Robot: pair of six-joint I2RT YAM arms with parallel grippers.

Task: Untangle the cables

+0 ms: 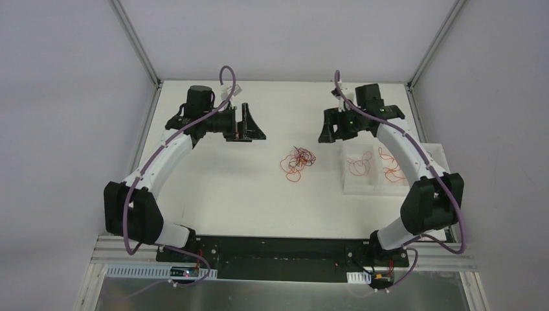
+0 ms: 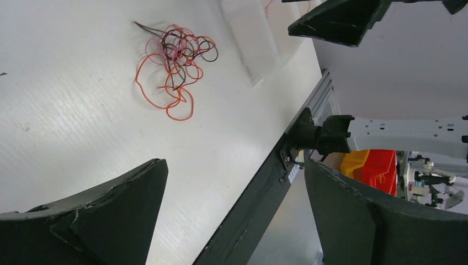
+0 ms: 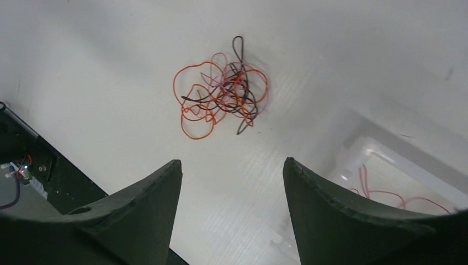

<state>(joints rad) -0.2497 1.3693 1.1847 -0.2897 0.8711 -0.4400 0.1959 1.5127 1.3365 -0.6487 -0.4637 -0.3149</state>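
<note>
The cables (image 1: 298,162) lie as a small tangled wad of thin red-orange and black wires on the white table, between the two arms. The wad also shows in the left wrist view (image 2: 174,66) and the right wrist view (image 3: 221,94). My left gripper (image 1: 252,126) is open and empty, raised to the left of the wad; its jaws stand wide apart in its own view (image 2: 233,163). My right gripper (image 1: 329,129) is open and empty, raised to the right of the wad (image 3: 232,160). Loose red strands (image 1: 357,166) lie in a clear tray.
A clear three-compartment tray (image 1: 343,184) stands at the right, with red strands in the left two compartments (image 1: 390,165); it shows in the right wrist view (image 3: 353,149) too. The black base rail (image 1: 278,249) runs along the table's near edge. White walls enclose the table.
</note>
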